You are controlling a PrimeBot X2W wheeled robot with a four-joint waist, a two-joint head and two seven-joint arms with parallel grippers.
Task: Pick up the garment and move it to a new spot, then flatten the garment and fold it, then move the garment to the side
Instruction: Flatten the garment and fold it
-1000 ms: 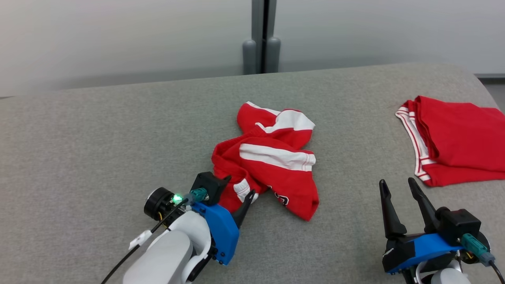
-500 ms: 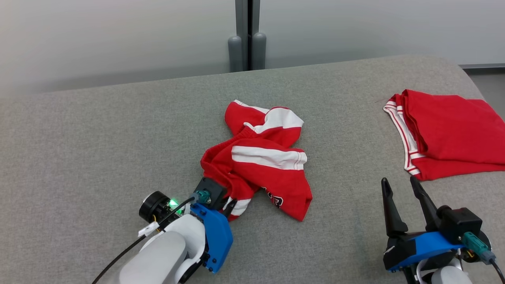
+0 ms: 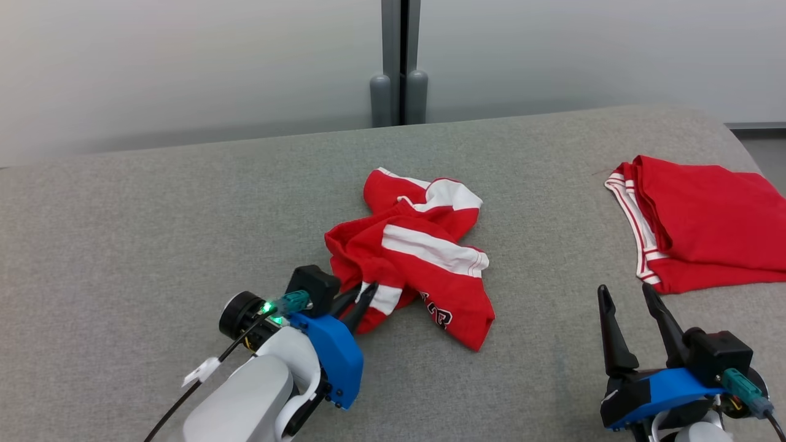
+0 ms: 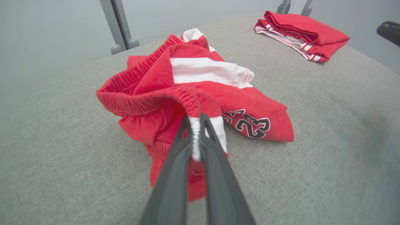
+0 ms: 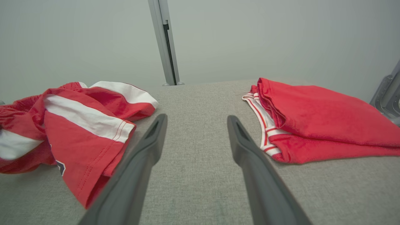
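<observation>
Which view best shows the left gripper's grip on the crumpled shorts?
Left wrist view: left gripper shut on white trim of crumpled shorts, close-up. Head view shows it small; right wrist view, the shorts' side.

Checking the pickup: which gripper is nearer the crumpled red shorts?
Left. The left gripper is shut on the crumpled shorts; the right gripper stands open, apart, off to their right.

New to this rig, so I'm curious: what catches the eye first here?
The crumpled red-and-white garment at the centre, its edge pinched in the left end effector. A folded red garment lies at the far right, and the right end effector hovers open, short of it.
</observation>
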